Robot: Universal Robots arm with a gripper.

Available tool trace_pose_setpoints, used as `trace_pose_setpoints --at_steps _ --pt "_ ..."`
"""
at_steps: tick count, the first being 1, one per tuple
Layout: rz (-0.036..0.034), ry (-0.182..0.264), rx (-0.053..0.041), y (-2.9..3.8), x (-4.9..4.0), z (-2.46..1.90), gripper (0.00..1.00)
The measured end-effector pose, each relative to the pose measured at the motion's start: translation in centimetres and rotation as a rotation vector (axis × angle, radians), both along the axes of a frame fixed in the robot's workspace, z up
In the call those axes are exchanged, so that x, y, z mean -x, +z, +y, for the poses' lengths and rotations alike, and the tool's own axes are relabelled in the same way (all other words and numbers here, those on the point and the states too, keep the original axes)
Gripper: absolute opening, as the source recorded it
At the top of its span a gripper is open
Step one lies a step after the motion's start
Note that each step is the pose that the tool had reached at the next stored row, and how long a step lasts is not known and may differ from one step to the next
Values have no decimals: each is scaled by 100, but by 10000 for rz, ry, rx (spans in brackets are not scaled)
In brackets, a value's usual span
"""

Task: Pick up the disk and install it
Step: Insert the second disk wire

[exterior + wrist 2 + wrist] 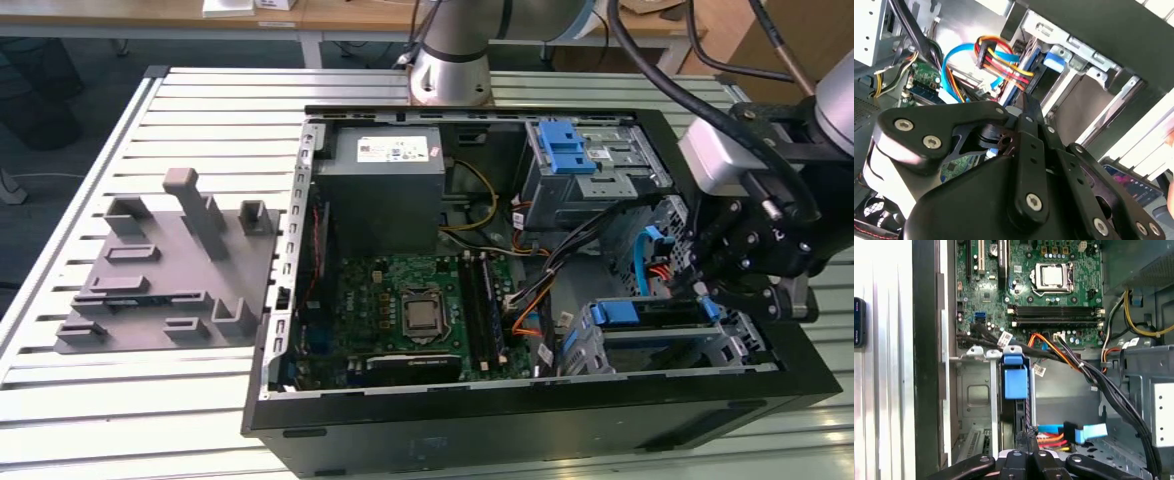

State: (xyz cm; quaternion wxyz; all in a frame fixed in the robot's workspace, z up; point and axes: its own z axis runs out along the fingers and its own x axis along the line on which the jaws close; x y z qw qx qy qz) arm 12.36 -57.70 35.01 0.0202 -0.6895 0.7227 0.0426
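The disk (pixel 651 312), with blue carrier rails, sits on edge in the drive cage at the near corner of the open computer case, on the exterior view's right. In the first wrist view the disk (pixel 1022 412) appears edge-on as a dark slab below its blue tab (pixel 1015 378), between silver cage walls. My gripper (pixel 711 292) hangs just beside the disk, over the case's side wall. Its black fingers (pixel 1024 442) lie pressed together, shut, at the disk's end with nothing between them. In the second wrist view the gripper (pixel 1026 102) points into the cage beside a blue rail (pixel 1056 57).
A grey power supply box (pixel 387 185) and a metal cage with a blue latch (pixel 577 150) fill the case's far side. The motherboard (pixel 414 305) lies in the middle. Orange, red and blue cables (pixel 1054 435) cross near the fingers. A grey fixture (pixel 160 270) lies on the slatted table.
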Motion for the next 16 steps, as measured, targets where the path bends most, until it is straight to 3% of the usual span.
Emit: trace_pose_setpoints --at_steps 5,11,16 --pt "-18 0 4 8 24 0 11" --pt "-22 -3 0 170 41 3 11" --pt "-76 0 14 194 160 7 11"
